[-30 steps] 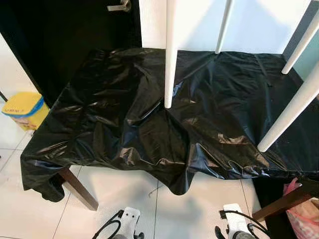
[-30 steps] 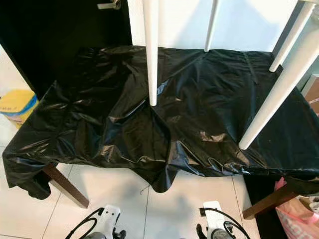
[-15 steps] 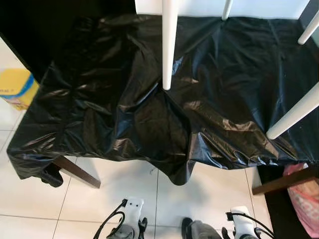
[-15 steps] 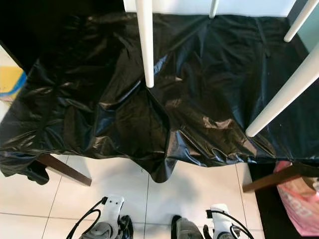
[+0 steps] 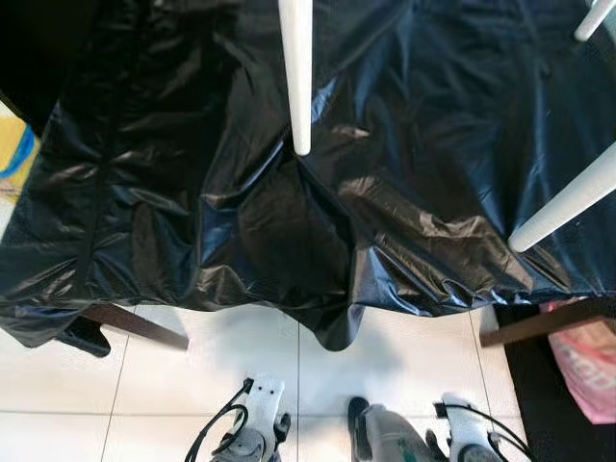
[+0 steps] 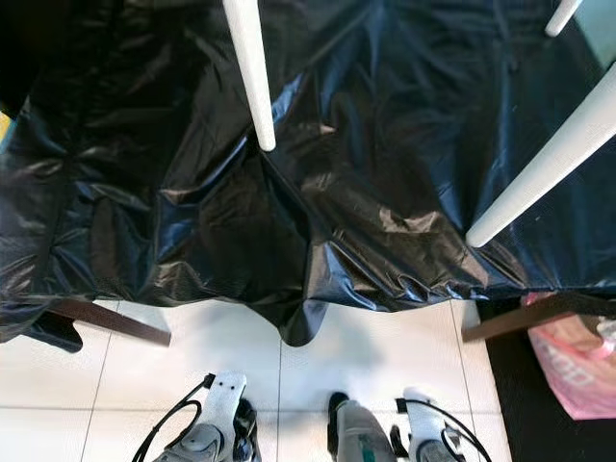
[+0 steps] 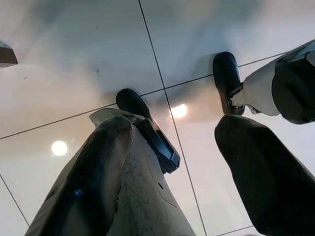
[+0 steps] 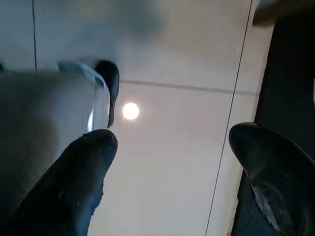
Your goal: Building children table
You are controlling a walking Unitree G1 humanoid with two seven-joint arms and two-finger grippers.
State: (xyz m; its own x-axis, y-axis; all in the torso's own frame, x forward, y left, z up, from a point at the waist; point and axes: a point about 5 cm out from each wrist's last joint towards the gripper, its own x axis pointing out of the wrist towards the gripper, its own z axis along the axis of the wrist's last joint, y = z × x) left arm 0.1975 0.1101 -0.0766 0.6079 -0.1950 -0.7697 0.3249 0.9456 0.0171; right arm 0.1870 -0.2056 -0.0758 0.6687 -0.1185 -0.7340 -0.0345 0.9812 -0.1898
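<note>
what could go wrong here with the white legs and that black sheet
The black sheet lies wrinkled and loose, so the near white leg could slip or snag on it. The sheet's drooping edge hangs over the table edge near the robot and might get pulled. Both grippers, left and right, hang open over the floor, steadying nothing.

**Materials and finish**

Black sheet [image 5: 192, 173]: thin plastic film, glossy, heavily creased. White legs [image 5: 296, 67]: smooth, painted look, satin. Brown table legs [image 5: 135, 325]: dark wood, matt. Floor tiles [image 5: 231, 375]: glazed, glossy, mirroring lamps. Left gripper [image 7: 172, 162] fingers [image 7: 266, 177]: matt black, scuffed. Pink bag [image 5: 582, 371]: thin plastic.
</note>
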